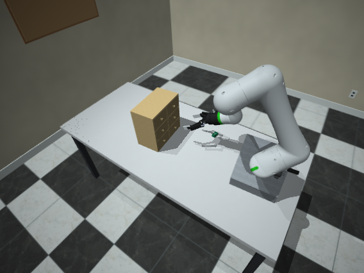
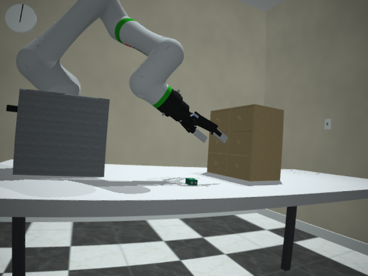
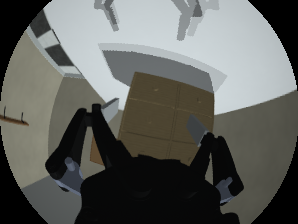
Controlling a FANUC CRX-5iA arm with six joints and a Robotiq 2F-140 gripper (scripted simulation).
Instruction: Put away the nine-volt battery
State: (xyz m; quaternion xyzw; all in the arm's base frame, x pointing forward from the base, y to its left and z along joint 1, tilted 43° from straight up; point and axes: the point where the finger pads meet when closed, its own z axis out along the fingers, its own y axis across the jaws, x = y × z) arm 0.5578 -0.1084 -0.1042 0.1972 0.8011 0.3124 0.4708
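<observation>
- Tan wood grain covers the small chest (image 1: 150,123), which stands on the white bench (image 1: 179,179) with all six drawers pushed in, each marked by a small knob.
- The green nine-volt battery (image 2: 191,181) lies flat on the bench, in front of the chest and well apart from it, between the chest and the grey pedestal (image 2: 61,136) of the arm.
- The gripper (image 2: 212,135) is held tilted, close in front of the drawer fronts at about the middle row; whether contact is made cannot be told.
- The jaws are seen nearly at their widest and just starting to close, and nothing is held between them.
- The step in hand is judged to be a grasp of a drawer knob, so that a drawer can be opened and checked for the other battery.
- A knob may be missed, since the knobs are small and the jaws start wide; the fingertips could then close on nothing or scrape the drawer front.
- The chest may be pushed or dragged if the fingertips press on the front or if a pull is made at a slant; its allowed shift and tilt could be exceeded.
- A drawer pulled too far would droop or come right out, as no stop is fitted.
- Which drawer holds the other battery cannot be told; a wrong guess costs extra openings.
</observation>
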